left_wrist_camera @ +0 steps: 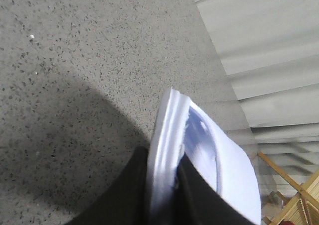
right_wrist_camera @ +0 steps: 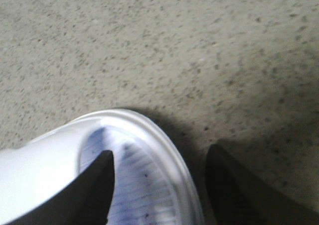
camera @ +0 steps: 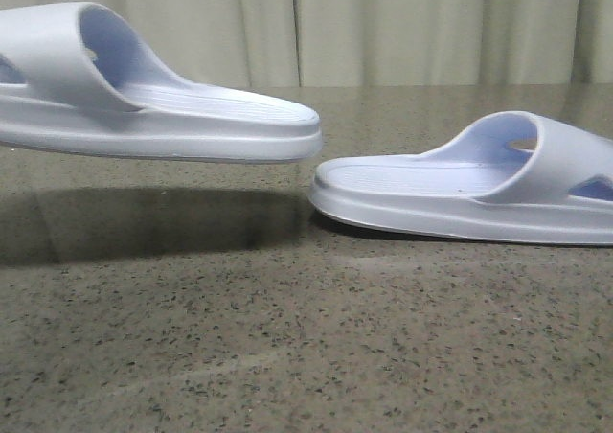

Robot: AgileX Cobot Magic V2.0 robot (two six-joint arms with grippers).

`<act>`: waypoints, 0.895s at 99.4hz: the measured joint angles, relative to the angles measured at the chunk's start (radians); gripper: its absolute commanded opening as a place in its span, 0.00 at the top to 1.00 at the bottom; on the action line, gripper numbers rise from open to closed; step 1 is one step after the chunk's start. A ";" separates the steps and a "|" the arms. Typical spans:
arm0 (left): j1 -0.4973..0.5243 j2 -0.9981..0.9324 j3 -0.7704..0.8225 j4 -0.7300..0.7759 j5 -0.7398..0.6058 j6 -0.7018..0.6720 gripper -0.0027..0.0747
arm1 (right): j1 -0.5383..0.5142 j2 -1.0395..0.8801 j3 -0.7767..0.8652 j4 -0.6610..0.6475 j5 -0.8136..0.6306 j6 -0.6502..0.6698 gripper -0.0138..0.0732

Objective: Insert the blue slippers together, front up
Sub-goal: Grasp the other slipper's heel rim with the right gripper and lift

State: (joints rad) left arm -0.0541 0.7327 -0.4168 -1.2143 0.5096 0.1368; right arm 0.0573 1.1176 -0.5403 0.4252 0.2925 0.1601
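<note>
- right gripper point(right_wrist_camera: 159, 185) jaws apart, straddling slipper point(right_wrist_camera: 144, 170) rim
- one finger point(right_wrist_camera: 97, 185) on ribbed footbed, other outside over speckled table point(right_wrist_camera: 149, 41)

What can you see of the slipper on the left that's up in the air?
The lifted slipper is pale blue-white moulded foam with a wide strap, ribbed footbed and thick sole. It hangs roughly level above the speckled table, casting a shadow, its rounded end towards the other slipper without visibly touching. In the left wrist view, the left gripper pinches its edge.

Speckled grey-brown stone tabletop point(camera: 287, 356); right slipper point(camera: 469, 189) flat on it, sole down, w/ heel pointing left.
</note>
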 measured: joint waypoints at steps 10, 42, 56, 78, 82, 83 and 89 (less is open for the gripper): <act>0.000 0.000 0.000 0.000 0.000 0.000 0.94 | 0.023 0.001 0.000 0.005 -0.002 0.000 0.44; 0.000 0.000 0.000 0.000 0.000 0.000 0.94 | 0.037 0.004 0.000 0.014 0.006 0.000 0.72; 0.000 0.000 0.000 0.000 0.000 0.000 0.94 | 0.038 0.007 0.000 0.017 0.012 0.000 0.91; 0.000 0.000 0.000 0.000 0.004 0.000 0.94 | 0.040 0.007 0.000 0.027 -0.022 0.002 0.96; 0.000 0.000 0.000 0.000 0.004 0.000 0.94 | 0.040 0.007 0.000 0.027 -0.044 0.002 0.96; 0.000 0.000 0.000 0.000 0.004 0.000 0.94 | 0.040 0.007 0.000 0.027 -0.048 0.002 0.96; 0.000 0.000 0.000 0.000 0.006 0.000 0.94 | 0.040 0.007 0.002 0.032 -0.084 0.002 0.96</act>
State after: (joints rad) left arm -0.0541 0.7327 -0.4168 -1.2143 0.5156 0.1368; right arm 0.0969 1.1251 -0.5383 0.4572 0.2087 0.1623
